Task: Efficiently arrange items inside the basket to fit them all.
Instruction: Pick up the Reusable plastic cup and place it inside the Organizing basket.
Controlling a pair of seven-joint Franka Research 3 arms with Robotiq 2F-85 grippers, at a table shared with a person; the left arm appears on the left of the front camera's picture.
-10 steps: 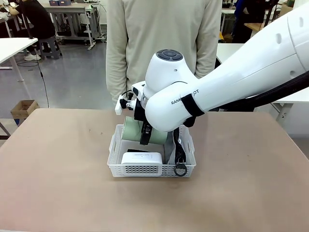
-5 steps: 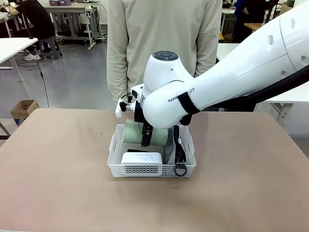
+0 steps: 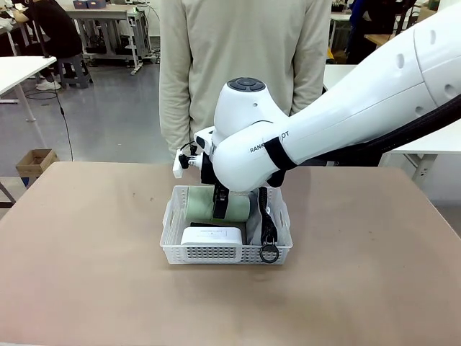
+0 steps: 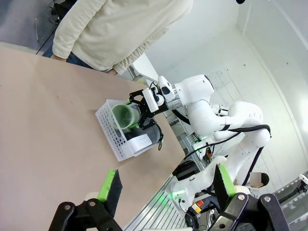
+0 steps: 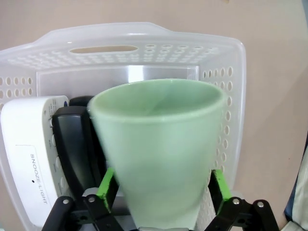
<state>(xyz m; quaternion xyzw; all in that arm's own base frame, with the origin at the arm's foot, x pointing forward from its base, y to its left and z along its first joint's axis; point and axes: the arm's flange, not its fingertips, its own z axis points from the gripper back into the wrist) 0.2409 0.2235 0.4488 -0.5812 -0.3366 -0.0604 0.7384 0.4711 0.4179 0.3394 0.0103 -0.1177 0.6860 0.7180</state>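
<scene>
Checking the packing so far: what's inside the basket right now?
Inside the basket: a pale green cup lying on its side, a white box, a black stapler beside it, and a black strap with a ring. The arm covers the far right part.

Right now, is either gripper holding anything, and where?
Left gripper empty. The cup's narrow end sits between the right gripper's pads; whether they grip it cannot be told.

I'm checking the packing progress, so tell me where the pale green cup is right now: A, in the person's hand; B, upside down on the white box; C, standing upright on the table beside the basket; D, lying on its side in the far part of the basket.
D: the pale green cup lies on its side in the basket, behind the white box, between the right end effector's fingers.
</scene>
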